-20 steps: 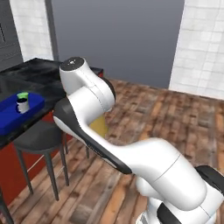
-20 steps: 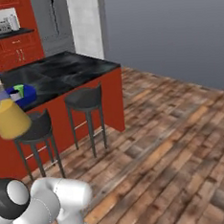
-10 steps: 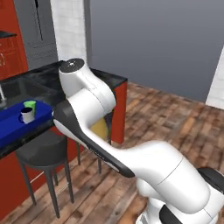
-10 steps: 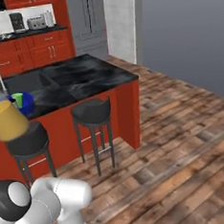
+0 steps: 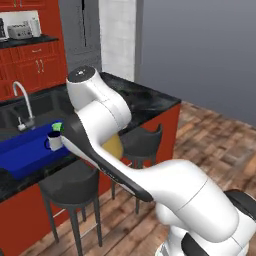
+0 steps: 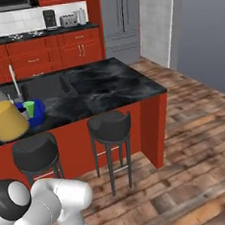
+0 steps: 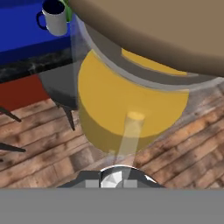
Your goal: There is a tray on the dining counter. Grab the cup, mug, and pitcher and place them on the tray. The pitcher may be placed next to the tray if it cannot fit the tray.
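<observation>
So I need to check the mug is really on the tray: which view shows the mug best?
The left base view: the mug stands whole on the blue tray, handle and dark inside visible. The hand view catches it small in a corner, above the pitcher. In the right base view I cannot make it out.

Home kitchen, red cabinets [image 6: 37, 56] lining the wall, toaster [image 6: 69, 20] sitting there, sink [image 6: 44, 86] and stools [image 6: 109, 127] flanking a black tabletop [image 6: 107, 88]

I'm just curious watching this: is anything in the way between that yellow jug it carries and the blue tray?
Nothing visible blocks it. The pitcher hangs beside the tray; the mug and cup already occupy its near end, and a stool sits below.
</observation>
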Tool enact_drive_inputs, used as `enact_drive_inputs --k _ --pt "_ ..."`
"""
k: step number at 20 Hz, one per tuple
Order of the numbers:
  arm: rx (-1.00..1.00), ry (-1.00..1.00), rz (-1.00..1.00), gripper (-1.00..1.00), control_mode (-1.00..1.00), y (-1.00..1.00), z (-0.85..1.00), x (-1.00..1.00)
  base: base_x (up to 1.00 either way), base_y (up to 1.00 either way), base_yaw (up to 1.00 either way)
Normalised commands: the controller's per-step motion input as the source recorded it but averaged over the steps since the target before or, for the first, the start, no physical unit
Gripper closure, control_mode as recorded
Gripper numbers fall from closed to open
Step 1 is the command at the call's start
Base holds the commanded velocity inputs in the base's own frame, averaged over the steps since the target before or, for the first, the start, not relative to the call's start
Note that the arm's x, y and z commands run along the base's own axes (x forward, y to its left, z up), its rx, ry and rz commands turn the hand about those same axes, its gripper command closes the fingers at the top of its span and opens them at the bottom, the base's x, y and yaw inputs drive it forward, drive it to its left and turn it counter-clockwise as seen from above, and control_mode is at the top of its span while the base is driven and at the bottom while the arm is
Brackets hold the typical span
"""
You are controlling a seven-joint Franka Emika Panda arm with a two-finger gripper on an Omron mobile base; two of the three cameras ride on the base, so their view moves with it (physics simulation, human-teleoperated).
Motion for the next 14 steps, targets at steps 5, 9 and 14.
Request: enact_drive_inputs --k 5,9,14 --pt "0.00 0.00 0.00 1.00 1.00 0.00 0.00 0.00 0.61 -0.03 0.47" --pt "0.00 0.00 0.00 1.00 1.00 0.00 0.00 0.00 0.66 0.00 0.46" --pt "0.00 0.00 0.00 1.00 1.00 0.00 0.00 0.00 0.73 0.00 0.37"
